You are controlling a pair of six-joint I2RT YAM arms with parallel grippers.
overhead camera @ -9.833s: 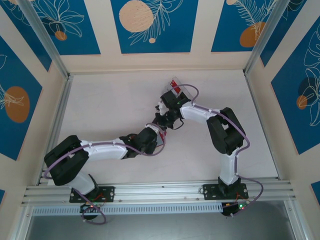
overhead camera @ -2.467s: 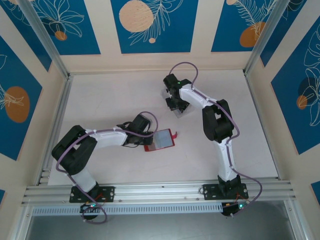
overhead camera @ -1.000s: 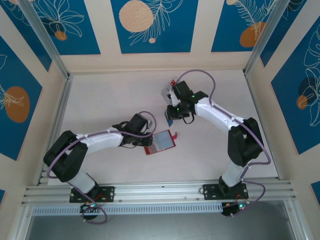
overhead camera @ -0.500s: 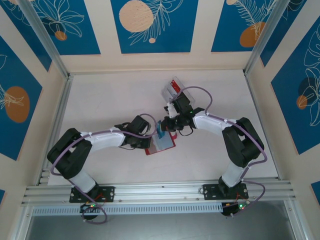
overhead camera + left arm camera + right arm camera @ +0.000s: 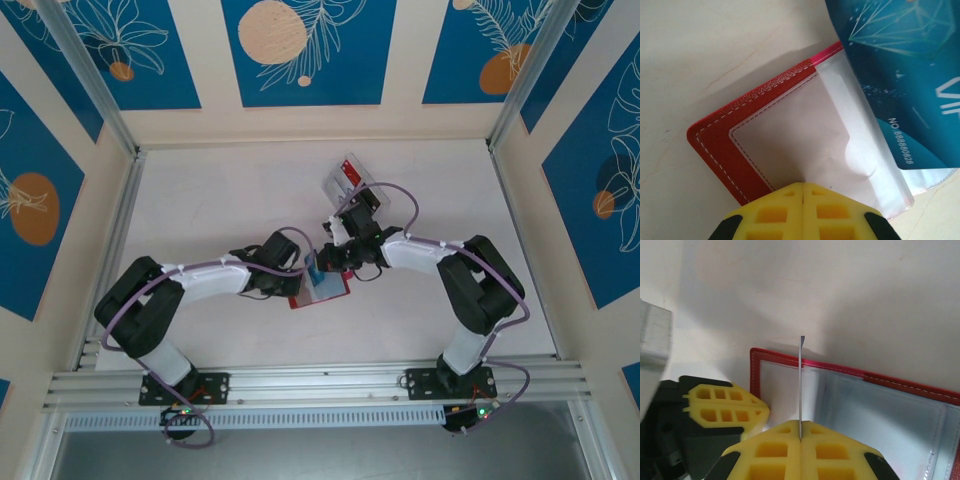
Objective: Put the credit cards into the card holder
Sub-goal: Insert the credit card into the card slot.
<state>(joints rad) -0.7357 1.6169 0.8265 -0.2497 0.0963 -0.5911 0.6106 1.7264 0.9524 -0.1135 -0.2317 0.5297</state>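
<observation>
Right end effector [image 5: 801, 432], pinching the blue credit card [image 5: 801, 385], should slide it squarely into a pocket of the red card holder [image 5: 880, 412].

The top view looks steeply down over the whole counter [image 5: 220, 200] from above its near edge. Both wrist views sit close, sharing the open card holder [image 5: 720, 145].

I count one red card holder [image 5: 328, 290], one blue card [image 5: 900, 75], one clear tray [image 5: 340, 186] whose cards are too small to count, and two claws: left claw [image 5: 802, 186], right claw [image 5: 800, 432].
</observation>
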